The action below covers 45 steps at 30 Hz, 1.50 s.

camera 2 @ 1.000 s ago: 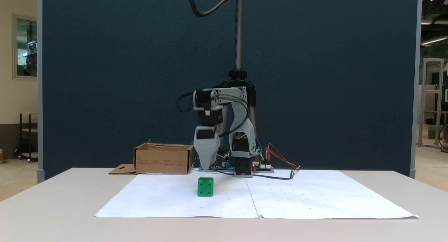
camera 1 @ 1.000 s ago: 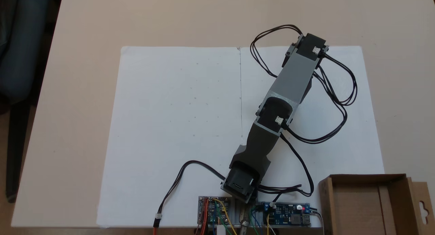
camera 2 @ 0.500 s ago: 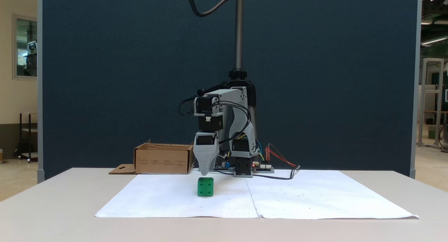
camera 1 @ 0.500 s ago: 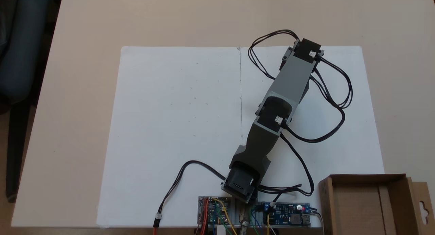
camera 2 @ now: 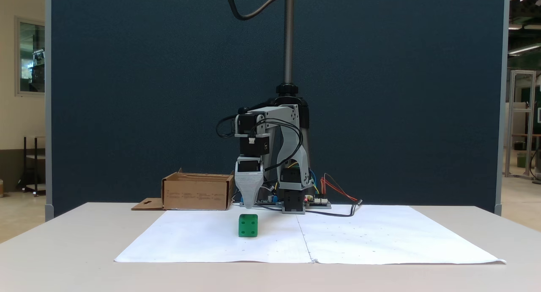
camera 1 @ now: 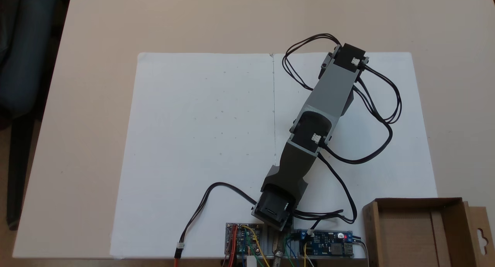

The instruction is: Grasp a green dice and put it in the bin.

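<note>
The green dice (camera 2: 248, 225) stands on the white paper (camera 2: 203, 241), a little left of the paper's centre seam. My gripper (camera 2: 248, 206) hangs point-down just above and slightly behind the dice, without touching it. It shows as a single grey tapered piece, so how its jaws stand cannot be told. From above, the grey arm (camera 1: 326, 93) stretches over the right sheet and hides the dice beneath its far end. The bin (camera 2: 196, 193), a low brown cardboard box, sits left of the arm's base; from above the bin (camera 1: 369, 228) is at the bottom right corner, its hang-hole flap at the side.
Circuit boards (camera 1: 243, 238) with coloured wires flank the arm's base (camera 1: 275, 211). Loose black cables (camera 1: 381, 104) loop to the right of the arm. The white paper (camera 1: 201, 124) covers the middle of the beige table (camera 1: 96, 66). A dark blue partition (camera 2: 148, 93) stands behind.
The gripper came down toward the dice a second ago, and over the last half second it has hardly moved. The dice and the bin have not moved.
</note>
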Motion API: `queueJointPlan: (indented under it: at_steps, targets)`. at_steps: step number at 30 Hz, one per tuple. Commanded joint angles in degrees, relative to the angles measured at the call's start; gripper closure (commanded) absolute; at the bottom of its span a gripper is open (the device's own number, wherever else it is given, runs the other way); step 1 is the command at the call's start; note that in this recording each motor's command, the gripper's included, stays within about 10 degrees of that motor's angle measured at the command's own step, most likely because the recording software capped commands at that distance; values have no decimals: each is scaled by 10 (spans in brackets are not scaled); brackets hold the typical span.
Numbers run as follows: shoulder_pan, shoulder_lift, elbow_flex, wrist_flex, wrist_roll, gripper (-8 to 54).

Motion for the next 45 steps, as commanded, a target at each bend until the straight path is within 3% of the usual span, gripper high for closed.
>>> queueJointPlan:
  at_steps: [1,45]
  targets:
    - [8,24,-5,-11,-55,-24]
    - [23,-70,26,-112,-51,11]
